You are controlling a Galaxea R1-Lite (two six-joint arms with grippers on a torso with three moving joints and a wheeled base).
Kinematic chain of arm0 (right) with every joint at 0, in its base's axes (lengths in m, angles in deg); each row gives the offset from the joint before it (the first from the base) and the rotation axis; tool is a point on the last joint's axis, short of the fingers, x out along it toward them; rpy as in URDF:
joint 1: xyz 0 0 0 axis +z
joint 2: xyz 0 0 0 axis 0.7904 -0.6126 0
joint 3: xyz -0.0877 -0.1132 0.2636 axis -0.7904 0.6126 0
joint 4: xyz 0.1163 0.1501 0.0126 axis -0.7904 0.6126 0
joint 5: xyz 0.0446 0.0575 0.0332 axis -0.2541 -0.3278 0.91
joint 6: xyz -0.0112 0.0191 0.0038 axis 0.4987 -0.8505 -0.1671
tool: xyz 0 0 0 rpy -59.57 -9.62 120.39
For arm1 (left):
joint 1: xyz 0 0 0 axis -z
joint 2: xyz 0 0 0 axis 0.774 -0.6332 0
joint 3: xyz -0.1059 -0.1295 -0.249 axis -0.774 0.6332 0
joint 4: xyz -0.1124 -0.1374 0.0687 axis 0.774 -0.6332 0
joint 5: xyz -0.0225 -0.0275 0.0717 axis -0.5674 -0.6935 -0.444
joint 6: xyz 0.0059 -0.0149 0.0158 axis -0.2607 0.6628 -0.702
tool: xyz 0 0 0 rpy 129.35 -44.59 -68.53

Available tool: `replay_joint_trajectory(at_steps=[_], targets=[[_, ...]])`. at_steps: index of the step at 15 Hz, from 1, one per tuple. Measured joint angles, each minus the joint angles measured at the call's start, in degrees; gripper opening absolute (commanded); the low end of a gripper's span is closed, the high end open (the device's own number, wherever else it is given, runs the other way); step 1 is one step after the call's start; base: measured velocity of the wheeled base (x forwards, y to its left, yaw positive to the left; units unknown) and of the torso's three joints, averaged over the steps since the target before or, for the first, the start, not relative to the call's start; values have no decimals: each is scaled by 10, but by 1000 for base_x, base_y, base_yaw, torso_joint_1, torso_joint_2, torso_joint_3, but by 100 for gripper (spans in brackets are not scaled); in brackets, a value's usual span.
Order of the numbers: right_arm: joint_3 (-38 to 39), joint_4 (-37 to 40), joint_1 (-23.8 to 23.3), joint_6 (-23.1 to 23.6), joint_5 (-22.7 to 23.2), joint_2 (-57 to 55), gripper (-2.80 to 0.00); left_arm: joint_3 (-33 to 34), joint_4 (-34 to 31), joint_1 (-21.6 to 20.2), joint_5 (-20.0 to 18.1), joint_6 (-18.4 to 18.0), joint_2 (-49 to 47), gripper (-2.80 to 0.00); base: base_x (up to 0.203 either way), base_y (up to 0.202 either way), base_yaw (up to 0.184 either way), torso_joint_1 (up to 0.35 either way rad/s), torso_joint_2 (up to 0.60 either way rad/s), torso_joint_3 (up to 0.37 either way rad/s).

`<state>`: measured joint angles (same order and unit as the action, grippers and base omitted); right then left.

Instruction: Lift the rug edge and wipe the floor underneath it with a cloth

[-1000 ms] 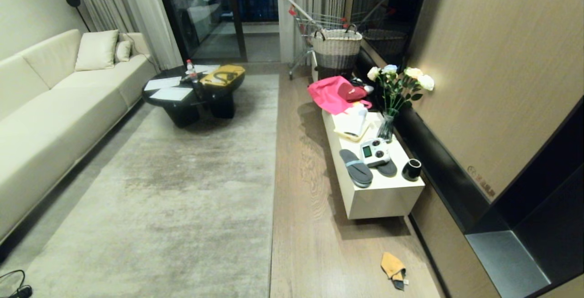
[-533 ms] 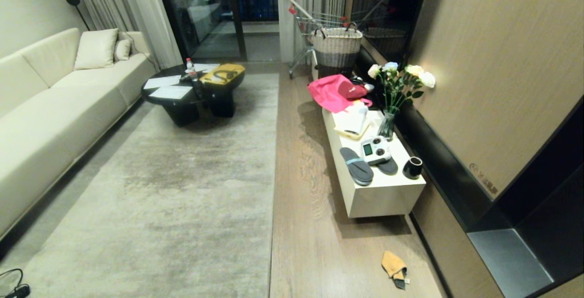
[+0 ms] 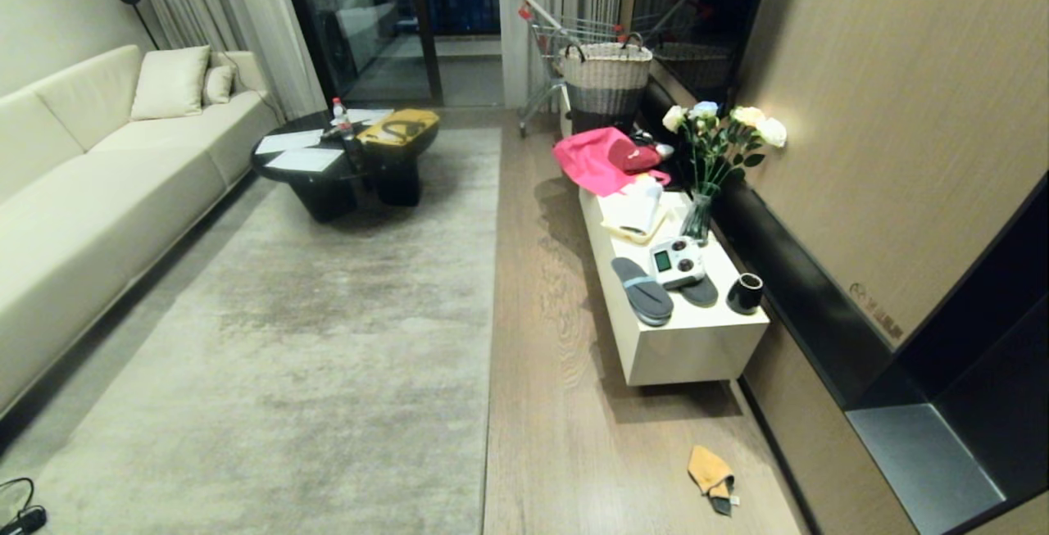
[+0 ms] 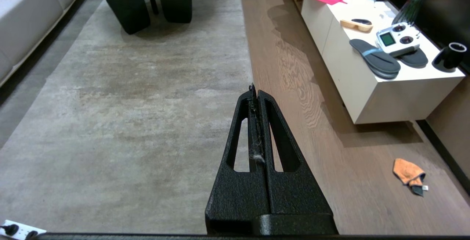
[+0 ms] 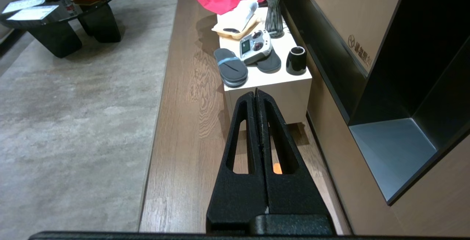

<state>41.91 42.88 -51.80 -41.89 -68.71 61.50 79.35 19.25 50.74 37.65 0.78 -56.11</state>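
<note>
Risking a rug grab before fetching the cloth (image 3: 710, 471) (near right on floor (image 3: 557, 404)), both grippers, left gripper (image 4: 255, 92) and right gripper (image 5: 256, 96), pressed together, rug edge (image 3: 492, 297) flat.

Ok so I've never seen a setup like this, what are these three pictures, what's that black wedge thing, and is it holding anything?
This is a wheeled robot with two arms. One picture comes from a camera on its head, looking over a living room. The other two come from cameras on its wrists. Each black wedge is a gripper seen from behind: the left gripper above the rug edge, the right gripper above the floor. Both are shut and hold nothing. An orange cloth lies on the floor near a white cabinet, which carries sandals, a remote controller, a black cup and a vase of flowers.
</note>
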Motion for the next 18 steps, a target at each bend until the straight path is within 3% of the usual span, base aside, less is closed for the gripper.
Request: replay_joint_trajectory(at_steps=[12, 18], targets=[[0, 4, 0, 0, -1, 0, -280, 0, 0, 0, 0, 0, 0, -280, 0, 0, 0, -139, 352, 211], [0, 5, 0, -2, -1, -1, -280, 0, 0, 0, 0, 0, 0, -280, 0, 0, 0, -185, 527, 336]])
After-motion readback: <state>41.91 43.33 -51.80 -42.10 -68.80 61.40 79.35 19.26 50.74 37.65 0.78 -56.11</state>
